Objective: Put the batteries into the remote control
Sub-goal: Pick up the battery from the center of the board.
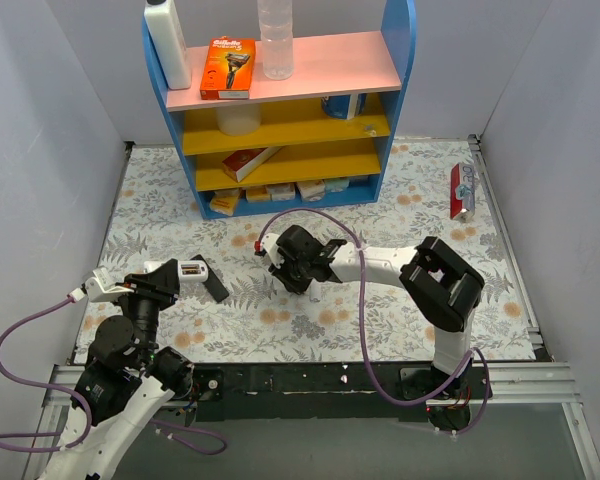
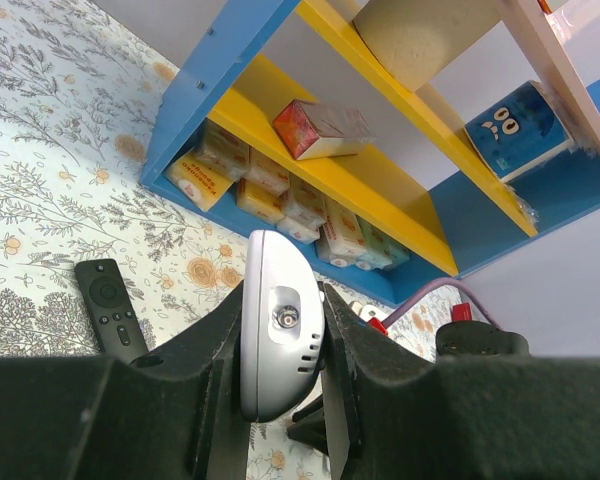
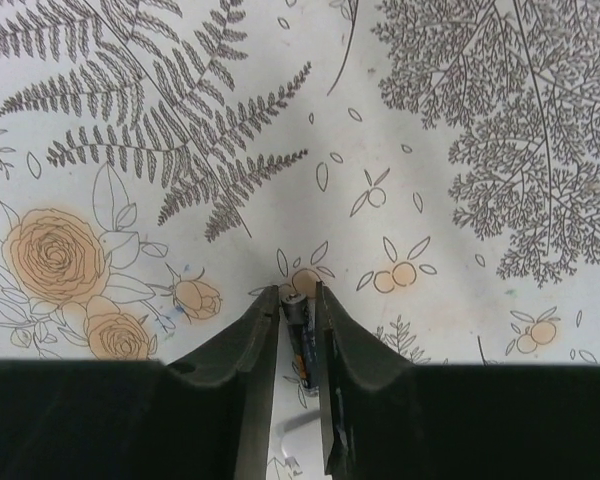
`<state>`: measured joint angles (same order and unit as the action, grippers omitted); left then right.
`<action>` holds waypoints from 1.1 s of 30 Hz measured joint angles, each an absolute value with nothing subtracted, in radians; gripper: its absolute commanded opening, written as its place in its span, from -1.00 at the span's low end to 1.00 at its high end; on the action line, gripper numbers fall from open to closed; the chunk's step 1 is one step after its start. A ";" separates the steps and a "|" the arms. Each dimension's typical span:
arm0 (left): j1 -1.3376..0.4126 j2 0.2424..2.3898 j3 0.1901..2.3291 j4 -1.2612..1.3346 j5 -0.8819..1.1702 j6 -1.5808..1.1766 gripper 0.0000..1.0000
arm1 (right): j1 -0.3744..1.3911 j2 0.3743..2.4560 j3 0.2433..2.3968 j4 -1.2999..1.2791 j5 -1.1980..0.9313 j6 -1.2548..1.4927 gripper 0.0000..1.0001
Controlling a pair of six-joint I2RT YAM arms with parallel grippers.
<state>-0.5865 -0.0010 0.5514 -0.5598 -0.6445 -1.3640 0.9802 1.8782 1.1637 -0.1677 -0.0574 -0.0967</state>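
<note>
A white-grey remote control (image 2: pixel 278 330) stands on edge between the fingers of my left gripper (image 2: pixel 283 300), which is shut on its sides. From above, that remote control (image 1: pixel 192 268) and the left gripper (image 1: pixel 180 274) sit at the mat's near left. My right gripper (image 3: pixel 297 292) hangs low over the flowered mat with a slim dark battery (image 3: pixel 300 335) between its fingers. The battery leans on the right finger, and a strip of mat shows between it and the left finger. In the top view the right gripper (image 1: pixel 286 274) covers the battery.
A black remote (image 1: pixel 216 281) lies on the mat just right of the left gripper, seen also from the left wrist as the black remote (image 2: pixel 112 306). A blue-and-yellow shelf (image 1: pixel 280 125) with boxes stands at the back. A red-white pack (image 1: pixel 462 190) lies far right.
</note>
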 measured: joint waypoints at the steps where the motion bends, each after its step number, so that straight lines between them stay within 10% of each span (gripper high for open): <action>1: -0.587 -0.001 0.551 -0.560 -0.644 -1.364 -1.00 | 0.980 1.879 1.169 -0.183 -0.054 -0.097 -0.41; 33: -0.587 -0.001 0.551 -0.553 -0.643 -1.349 -1.00 | 1.032 2.029 1.461 -0.540 0.076 -0.135 -0.38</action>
